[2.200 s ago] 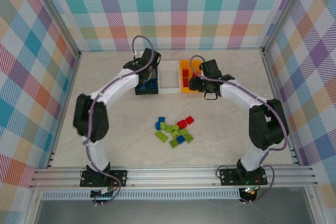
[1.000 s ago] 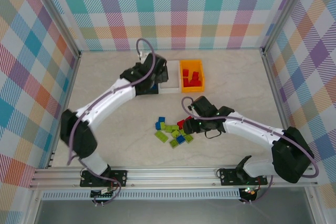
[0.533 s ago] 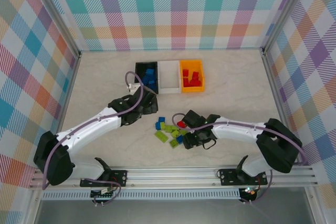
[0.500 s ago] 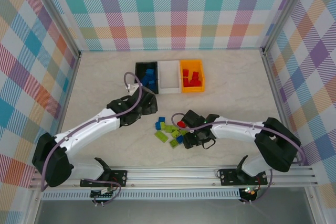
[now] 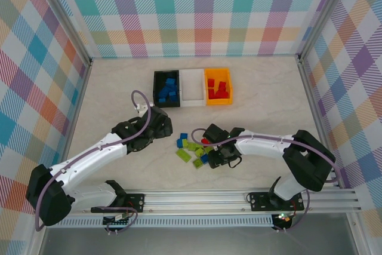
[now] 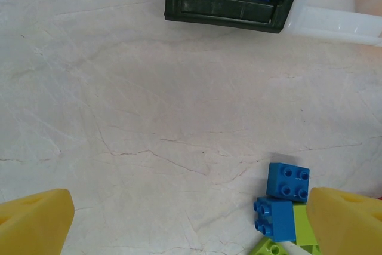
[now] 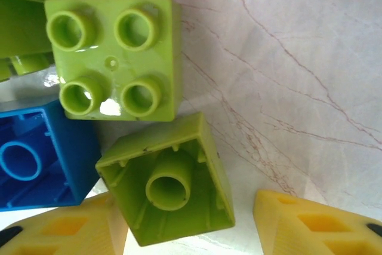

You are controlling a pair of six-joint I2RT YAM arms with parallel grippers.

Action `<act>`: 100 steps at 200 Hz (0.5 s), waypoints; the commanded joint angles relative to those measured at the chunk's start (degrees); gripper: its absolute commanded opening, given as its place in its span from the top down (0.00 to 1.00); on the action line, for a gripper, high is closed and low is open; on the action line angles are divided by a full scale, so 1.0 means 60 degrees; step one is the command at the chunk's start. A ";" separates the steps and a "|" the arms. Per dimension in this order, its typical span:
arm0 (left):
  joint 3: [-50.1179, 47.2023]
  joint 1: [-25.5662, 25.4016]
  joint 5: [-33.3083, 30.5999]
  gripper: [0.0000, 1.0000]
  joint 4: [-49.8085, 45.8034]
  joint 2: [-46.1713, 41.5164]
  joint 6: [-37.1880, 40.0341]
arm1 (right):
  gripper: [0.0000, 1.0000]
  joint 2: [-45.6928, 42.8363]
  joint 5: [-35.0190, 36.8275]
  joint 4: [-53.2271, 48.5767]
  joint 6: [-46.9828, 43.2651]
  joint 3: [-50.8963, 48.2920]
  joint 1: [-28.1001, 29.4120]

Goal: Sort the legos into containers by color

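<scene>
From the top camera we see both white, black-jointed arms bent low over the marbled tabletop (image 5: pixel 268 100), elbows out, wrists meeting at the loose pile of small plastic bricks (image 5: pixel 194 150) in blue, lime green and red at the middle. The left gripper (image 5: pixel 162 128) sits just left of the pile. Its wrist camera shows its yellow fingertips (image 6: pixel 36 222) spread wide at the two lower corners, nothing between them. It also shows two blue bricks (image 6: pixel 280 201) touching each other near the right fingertip. The right gripper (image 5: pixel 210 154) is down at the pile's right edge. Its wrist view gives what the overhead cannot: an upturned lime green brick (image 7: pixel 170 177) lies between the yellow fingers (image 7: pixel 310 222), jaws partly apart; whether they pinch it we cannot tell. A studs-up lime brick (image 7: pixel 113 58) sits just beyond. Along the far side stand the black plastic bin (image 5: pixel 156 91) holding blue bricks, the white bin (image 5: pixel 192 101) and the orange bin (image 5: pixel 230 91) holding red bricks, side by side.
</scene>
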 commanded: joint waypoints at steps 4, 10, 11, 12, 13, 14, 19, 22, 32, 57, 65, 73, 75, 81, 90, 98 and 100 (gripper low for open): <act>-0.0106 0.0032 0.0082 0.00 -0.0138 -0.0039 -0.0163 | 0.40 0.0100 0.0494 0.0939 -0.0363 0.0333 0.0048; -0.0091 0.0041 0.0072 0.00 -0.0125 -0.0022 -0.0157 | 0.40 0.0041 0.0572 0.0927 -0.0413 0.0362 0.0048; -0.0094 0.0044 0.0072 0.00 -0.0129 -0.0021 -0.0156 | 0.40 0.0029 0.0582 0.0928 -0.0418 0.0363 0.0048; -0.0088 0.0045 0.0071 0.00 -0.0123 -0.0021 -0.0156 | 0.40 0.0023 0.0595 0.0928 -0.0428 0.0364 0.0048; -0.0085 0.0038 0.0071 0.00 -0.0128 -0.0028 -0.0163 | 0.40 0.0020 0.0601 0.0936 -0.0433 0.0364 0.0048; -0.0084 0.0035 0.0071 0.00 -0.0138 -0.0032 -0.0152 | 0.40 0.0004 0.0626 0.0925 -0.0443 0.0364 0.0055; -0.0075 0.0037 0.0073 0.00 -0.0134 -0.0007 -0.0142 | 0.40 -0.0047 0.0699 0.0926 -0.0483 0.0372 0.0059; -0.0072 0.0039 0.0061 0.00 -0.0140 0.0001 -0.0141 | 0.40 -0.0059 0.0723 0.0921 -0.0520 0.0378 0.0060; -0.0082 0.0044 0.0046 0.00 -0.0149 0.0020 -0.0151 | 0.41 -0.0039 0.0764 0.0916 -0.0619 0.0440 0.0053; -0.0098 0.0036 0.0052 0.00 -0.0147 0.0046 -0.0157 | 0.43 0.0222 0.0872 0.0946 -0.0817 0.0546 0.0062; -0.0118 0.0031 0.0057 0.00 -0.0161 0.0042 -0.0193 | 0.44 0.0341 0.0846 0.0923 -0.0880 0.0603 0.0063; -0.0119 0.0024 0.0071 0.00 -0.0162 0.0025 -0.0203 | 0.46 0.0410 0.0807 0.0902 -0.0878 0.0614 0.0063; -0.0121 0.0029 0.0082 0.00 -0.0162 0.0024 -0.0200 | 0.46 0.0419 0.0793 0.0911 -0.0885 0.0613 0.0063; -0.0131 0.0032 0.0076 0.00 -0.0169 0.0009 -0.0213 | 0.48 0.0420 0.0783 0.0915 -0.0874 0.0602 0.0060; -0.0126 0.0035 0.0076 0.00 -0.0207 -0.0009 -0.0209 | 0.48 0.0387 0.0787 0.0885 -0.0798 0.0584 0.0063; -0.0119 0.0032 0.0068 0.00 -0.0231 -0.0034 -0.0203 | 0.47 0.0369 0.0751 0.0832 -0.0757 0.0557 0.0061; -0.0117 0.0031 0.0060 0.00 -0.0234 -0.0031 -0.0204 | 0.47 0.0354 0.0746 0.0829 -0.0756 0.0544 0.0063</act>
